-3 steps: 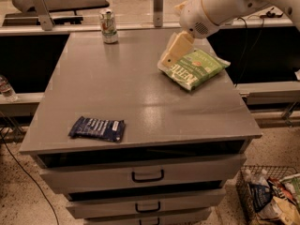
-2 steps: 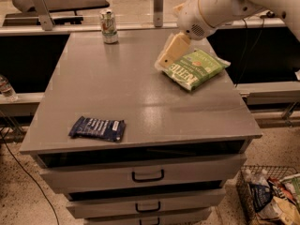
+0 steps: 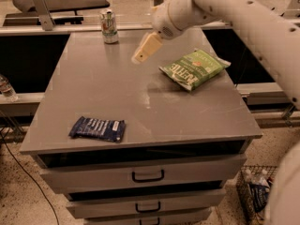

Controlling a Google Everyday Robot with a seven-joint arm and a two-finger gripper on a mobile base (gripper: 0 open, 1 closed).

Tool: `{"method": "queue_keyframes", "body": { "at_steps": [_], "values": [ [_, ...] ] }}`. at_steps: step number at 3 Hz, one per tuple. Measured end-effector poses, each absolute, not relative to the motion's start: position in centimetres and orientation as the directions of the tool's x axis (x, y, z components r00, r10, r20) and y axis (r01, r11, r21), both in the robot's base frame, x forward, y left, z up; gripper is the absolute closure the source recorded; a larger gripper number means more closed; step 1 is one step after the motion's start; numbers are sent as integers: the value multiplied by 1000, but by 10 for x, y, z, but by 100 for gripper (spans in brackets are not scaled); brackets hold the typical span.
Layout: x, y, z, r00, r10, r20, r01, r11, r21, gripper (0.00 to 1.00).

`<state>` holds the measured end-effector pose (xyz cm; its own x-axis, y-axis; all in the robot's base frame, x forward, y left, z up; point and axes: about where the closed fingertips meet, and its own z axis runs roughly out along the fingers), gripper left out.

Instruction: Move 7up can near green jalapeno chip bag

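Gripper (image 3: 140,55) hovers over table (image 3: 117,93), between 7up can (image 3: 108,26) at back edge and green jalapeno chip bag (image 3: 193,68); holds nothing, open or closed can't tell; arm cut off at right

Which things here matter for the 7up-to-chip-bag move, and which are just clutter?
Job: 7up can, far edge of the cabinet top; green jalapeno chip bag, right side; gripper, hovering between them.
Lying about: dark blue snack packet, front left.
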<state>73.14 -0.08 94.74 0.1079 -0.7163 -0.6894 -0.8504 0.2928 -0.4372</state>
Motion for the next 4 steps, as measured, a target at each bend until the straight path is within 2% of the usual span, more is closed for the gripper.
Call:
{"method": "queue_keyframes", "body": {
  "at_steps": [2, 4],
  "values": [
    [813, 67, 915, 106, -644, -758, -812, 384, -440, 0],
    [880, 86, 910, 58, -522, -851, -747, 543, -383, 0]
  ]
}}
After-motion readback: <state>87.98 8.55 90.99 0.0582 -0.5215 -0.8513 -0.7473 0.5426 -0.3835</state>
